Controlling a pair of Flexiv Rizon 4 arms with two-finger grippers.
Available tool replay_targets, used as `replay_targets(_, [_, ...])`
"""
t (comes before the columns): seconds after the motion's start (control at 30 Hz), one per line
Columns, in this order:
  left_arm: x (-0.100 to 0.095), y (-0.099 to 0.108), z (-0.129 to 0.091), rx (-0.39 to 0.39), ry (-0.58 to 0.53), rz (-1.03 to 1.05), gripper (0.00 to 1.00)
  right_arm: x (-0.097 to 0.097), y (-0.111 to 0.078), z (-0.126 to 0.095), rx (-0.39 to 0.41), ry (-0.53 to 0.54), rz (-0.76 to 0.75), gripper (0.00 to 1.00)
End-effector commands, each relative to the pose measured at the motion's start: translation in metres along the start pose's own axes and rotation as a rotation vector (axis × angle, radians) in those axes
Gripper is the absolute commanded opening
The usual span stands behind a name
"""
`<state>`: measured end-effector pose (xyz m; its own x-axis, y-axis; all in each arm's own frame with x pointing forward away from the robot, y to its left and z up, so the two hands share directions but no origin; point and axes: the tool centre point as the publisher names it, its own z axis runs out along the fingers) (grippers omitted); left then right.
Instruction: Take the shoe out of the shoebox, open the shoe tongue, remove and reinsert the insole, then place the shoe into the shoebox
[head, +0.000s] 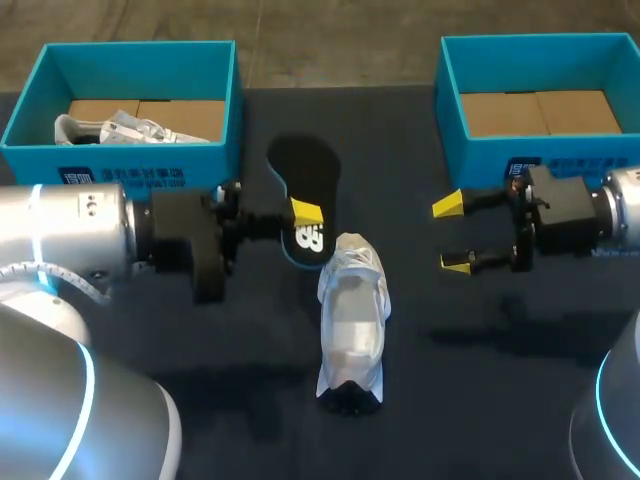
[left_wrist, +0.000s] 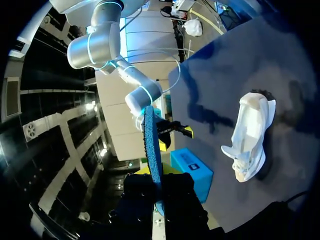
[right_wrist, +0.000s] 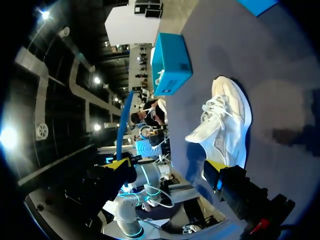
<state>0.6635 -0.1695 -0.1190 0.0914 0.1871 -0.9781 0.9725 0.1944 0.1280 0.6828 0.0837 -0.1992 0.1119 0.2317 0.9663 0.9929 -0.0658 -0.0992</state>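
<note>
The left gripper is clamped on the black, blue-backed insole and holds it clear of the table. That is probably so it can be fed back into the white sneaker, which lies mid-table with its mouth facing up. Beside the sneaker the right gripper hangs wide open and empty, likely ready to steady it.

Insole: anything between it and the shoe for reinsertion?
Nothing visible. The left gripper holds the insole well above the height of the shoe on the table; the right gripper is open, off to the side.
</note>
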Motion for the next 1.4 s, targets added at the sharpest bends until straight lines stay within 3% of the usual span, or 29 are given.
replay_targets(0.03, [0.001, -0.006, -0.002, -0.015, -0.003, 0.002, 0.00, 0.000, 0.000, 0.001, -0.002, 0.000, 0.000, 1.00])
replay_targets(0.2, [0.001, -0.006, -0.002, -0.015, -0.003, 0.002, 0.00, 0.000, 0.000, 0.001, -0.002, 0.000, 0.000, 1.00])
replay_targets(0.23, [0.007, -0.007, 0.000, -0.033, 0.025, 0.015, 0.00, 0.000, 0.000, 0.001, -0.002, 0.000, 0.000, 1.00])
replay_targets(0.4, [0.034, -0.010, 0.009, 0.025, -0.057, 0.096, 0.00, 0.000, 0.000, 0.001, -0.002, 0.000, 0.000, 1.00])
replay_targets(0.6, [0.057, -0.014, 0.014, 0.001, -0.133, 0.141, 0.00, 0.000, 0.000, 0.001, -0.002, 0.000, 0.000, 1.00])
replay_targets(0.97, [0.060, -0.026, 0.030, -0.037, -0.150, 0.288, 0.00, 0.001, 0.003, 0.012, -0.004, 0.017, 0.001, 1.00])
replay_targets(1.4, [0.067, -0.026, 0.035, -0.042, -0.171, 0.258, 0.00, 0.002, 0.007, 0.025, 0.010, 0.037, -0.004, 1.00])
